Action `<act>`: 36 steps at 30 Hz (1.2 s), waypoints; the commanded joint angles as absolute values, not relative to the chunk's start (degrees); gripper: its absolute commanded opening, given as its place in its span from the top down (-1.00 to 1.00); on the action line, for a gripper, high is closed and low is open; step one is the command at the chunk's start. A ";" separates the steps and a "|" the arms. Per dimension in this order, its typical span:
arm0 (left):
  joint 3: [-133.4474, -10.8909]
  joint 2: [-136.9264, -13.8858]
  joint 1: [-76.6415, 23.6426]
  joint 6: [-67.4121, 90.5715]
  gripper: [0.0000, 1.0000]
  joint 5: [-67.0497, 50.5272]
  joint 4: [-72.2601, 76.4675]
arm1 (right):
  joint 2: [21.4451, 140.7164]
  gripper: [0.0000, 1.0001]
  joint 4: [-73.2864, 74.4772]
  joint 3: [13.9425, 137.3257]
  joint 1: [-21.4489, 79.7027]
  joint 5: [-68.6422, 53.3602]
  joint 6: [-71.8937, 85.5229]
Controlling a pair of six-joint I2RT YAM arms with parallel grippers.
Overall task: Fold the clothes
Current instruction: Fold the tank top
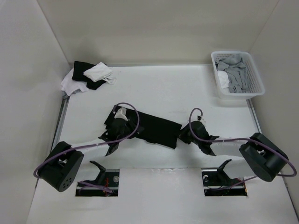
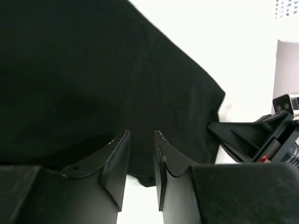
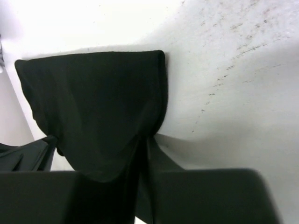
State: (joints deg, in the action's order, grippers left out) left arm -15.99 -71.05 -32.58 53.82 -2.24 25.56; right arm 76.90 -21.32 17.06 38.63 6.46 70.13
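We've got the black garment [image 1: 156, 128] pinched at one end — left gripper [image 2: 141, 140] still part open and right gripper [image 3: 140, 144] clamped on cloth. Already folded lengthwise into a long narrow strip.

No legible text, label or number anywhere.

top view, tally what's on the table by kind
black garment, lying folded between the grippers: 1
heap of black and white cloths: 1
white basket holding grey and white garments: 1
Total: 3
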 commanded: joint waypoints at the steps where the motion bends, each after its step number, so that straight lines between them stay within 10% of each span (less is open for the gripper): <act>1: -14.42 -70.14 -31.86 52.91 0.50 -3.25 28.65 | 76.57 0.80 -21.89 14.50 38.36 6.76 71.63; 16: -17.40 -79.10 -53.73 57.48 0.52 3.07 32.61 | 32.70 0.90 24.69 25.04 31.95 13.36 57.75; 36: -13.54 -33.58 -27.48 53.88 0.49 -2.36 2.99 | 86.11 0.89 23.46 69.06 51.37 15.91 52.82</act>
State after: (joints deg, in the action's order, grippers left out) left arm -14.81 -35.05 -30.94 55.02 1.10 9.04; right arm 80.79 24.86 63.13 50.22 15.35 54.65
